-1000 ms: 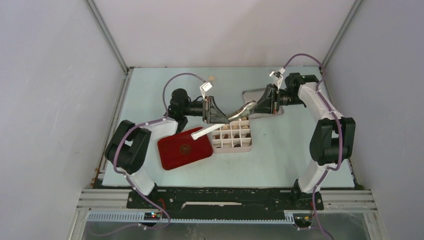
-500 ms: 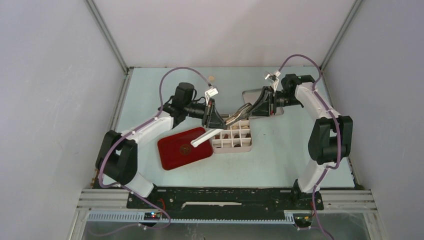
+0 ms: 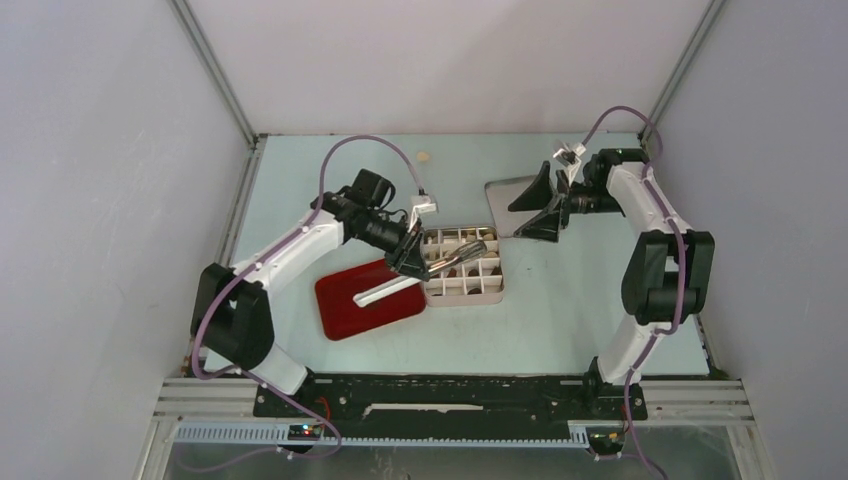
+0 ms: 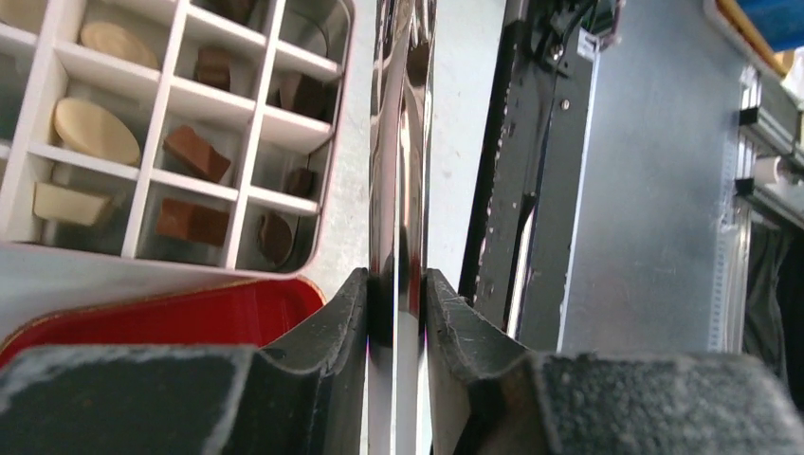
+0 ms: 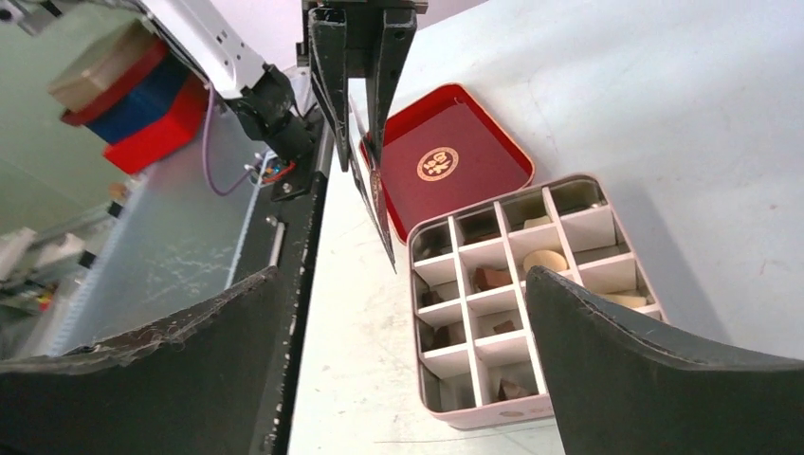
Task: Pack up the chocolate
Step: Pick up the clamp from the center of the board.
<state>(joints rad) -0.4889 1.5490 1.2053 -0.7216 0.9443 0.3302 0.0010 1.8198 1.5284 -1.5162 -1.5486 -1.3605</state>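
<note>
On the counter [image 3: 570,310], a red tray [image 3: 345,305] lies just left of a divided box [image 3: 465,297]. The left hand [image 3: 407,257] clamps metal tongs [image 3: 458,251] above the box, whose cells hold the chocolate [image 4: 194,152]. The right hand [image 3: 538,208] hangs wide open, farther right.

**A lab robot cell**

You see plain white panels [image 3: 100,200] closing the pale table [image 3: 560,320] on three sides, aluminium rails [image 3: 213,75] framing them, and a black base plate [image 3: 520,398] carrying the left arm [image 3: 300,243] and the right arm [image 3: 640,200].
</note>
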